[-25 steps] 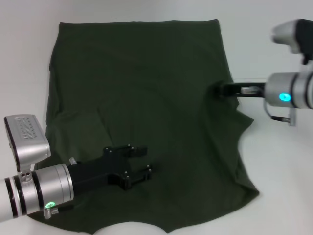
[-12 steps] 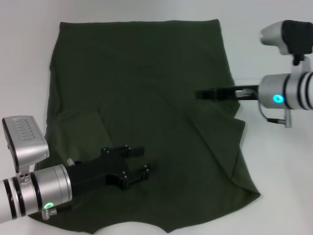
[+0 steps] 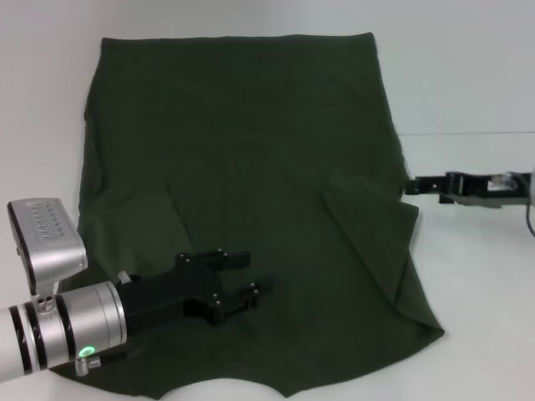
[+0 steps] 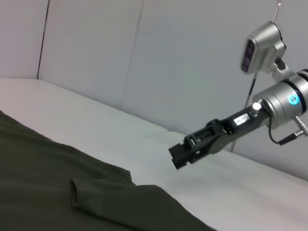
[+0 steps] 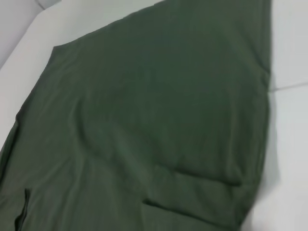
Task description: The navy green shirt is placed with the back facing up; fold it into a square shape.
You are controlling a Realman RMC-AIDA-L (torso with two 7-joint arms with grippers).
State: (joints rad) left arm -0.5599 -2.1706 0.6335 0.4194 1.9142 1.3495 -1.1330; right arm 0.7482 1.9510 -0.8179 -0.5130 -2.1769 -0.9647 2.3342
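White tabletop [image 3: 468,67] held the navy green shirt [image 3: 242,159] spread flat. Our left gripper [image 3: 242,276] hovered with fingers apart over its 7 o'clock area; our right gripper [image 3: 411,185], state unclear, sat just off its 3 o'clock edge.

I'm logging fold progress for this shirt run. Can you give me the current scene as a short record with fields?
garment: navy green shirt, spread flat, plain side up
folds: right sleeve tucked inward
left claw: open, low over the shirt's near-left part
right claw: off the shirt's right edge, holding nothing
surface: white table
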